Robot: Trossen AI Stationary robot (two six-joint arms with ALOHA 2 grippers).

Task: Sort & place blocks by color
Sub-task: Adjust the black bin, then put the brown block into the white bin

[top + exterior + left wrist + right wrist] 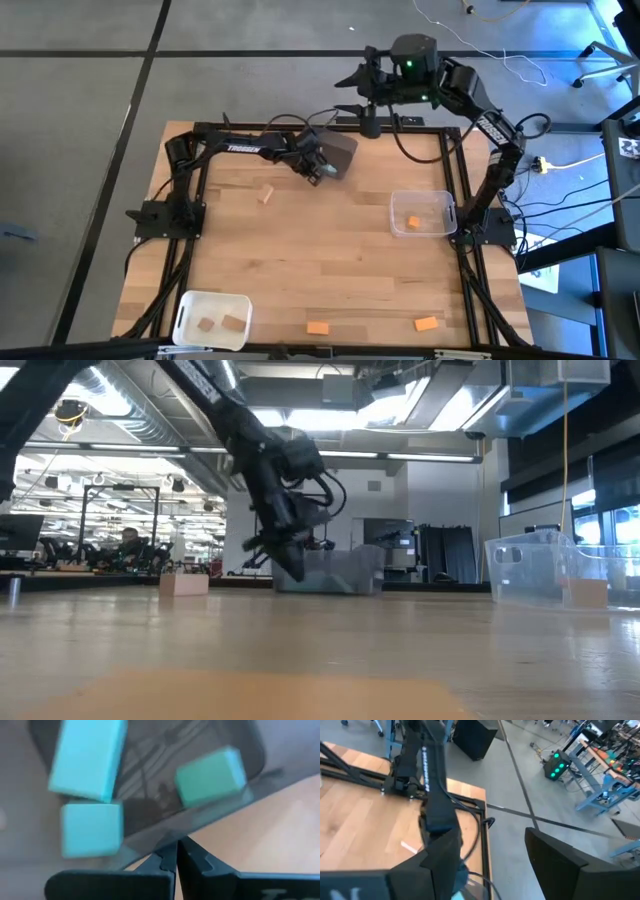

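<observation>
The left gripper (176,857) hangs at the near edge of the dark grey bin (338,152), with its fingers pressed together and holding nothing. Just beyond the fingertips, inside this bin, lie three teal blocks (210,775). The right gripper (490,865) waits behind the table's far edge, its fingers wide apart and empty. One tan block (266,194) lies on the table (330,270), two orange blocks (318,328) near the front edge, two tan ones in the white bin (190,312), and one orange one in the clear bin (440,205).

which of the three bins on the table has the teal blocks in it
The dark grey bin at the table's far edge, under the shut left pincer, holds teal blocks; the white bin holds tan ones, the clear bin an orange one.
</observation>
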